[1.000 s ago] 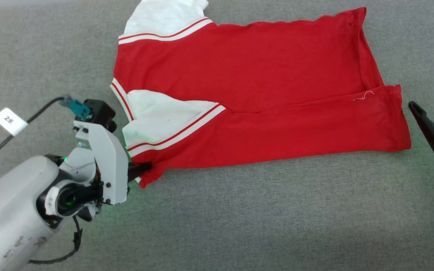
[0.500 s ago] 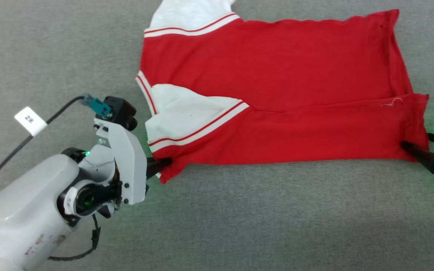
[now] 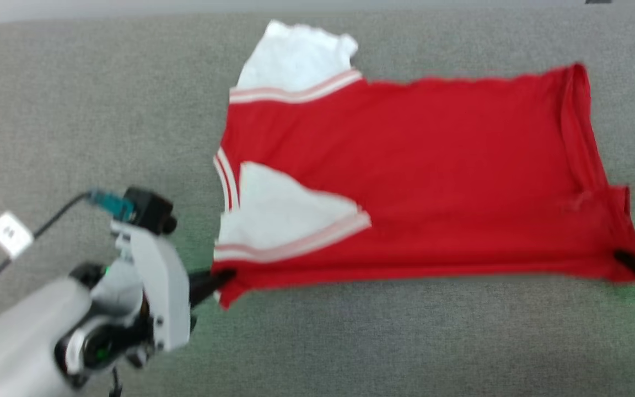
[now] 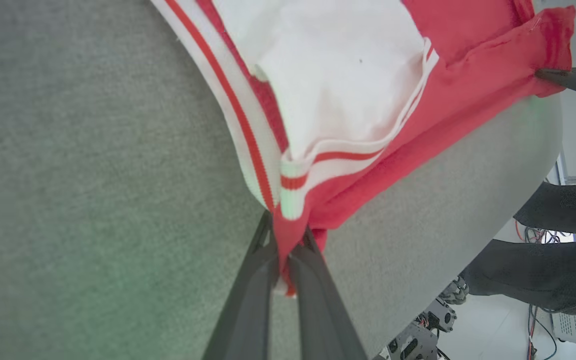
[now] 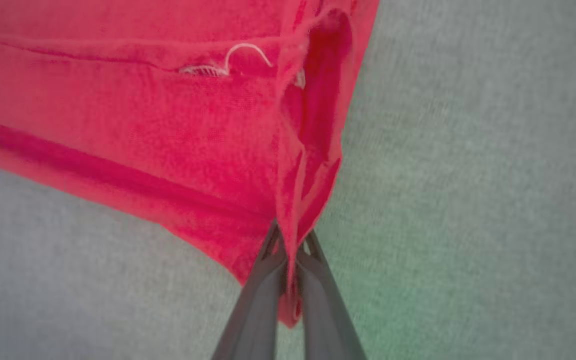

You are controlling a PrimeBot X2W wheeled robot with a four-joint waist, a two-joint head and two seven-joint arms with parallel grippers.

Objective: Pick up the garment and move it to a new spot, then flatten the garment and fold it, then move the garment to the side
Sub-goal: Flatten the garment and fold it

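The garment, a red shirt with white sleeves and striped trim, lies spread on the grey surface with its near long edge folded over; no lettering shows. At its near left corner my left gripper is shut on the red cloth just below the striped trim. The left wrist view has the garment pinched between the two dark fingers of my left gripper. My right gripper is shut on the near right hem corner. In the right wrist view my right gripper clamps a fold of the garment.
The grey table surface stretches wide in front of the shirt and to its left. A cable with a white tag trails from my left wrist. Beyond the table edge, a person's dark-clad legs and floor equipment appear in the left wrist view.
My right gripper reached the near right hem corner and shut on it. The left stayed shut on its corner. The head camera shifted, so the whole picture sits lower now.
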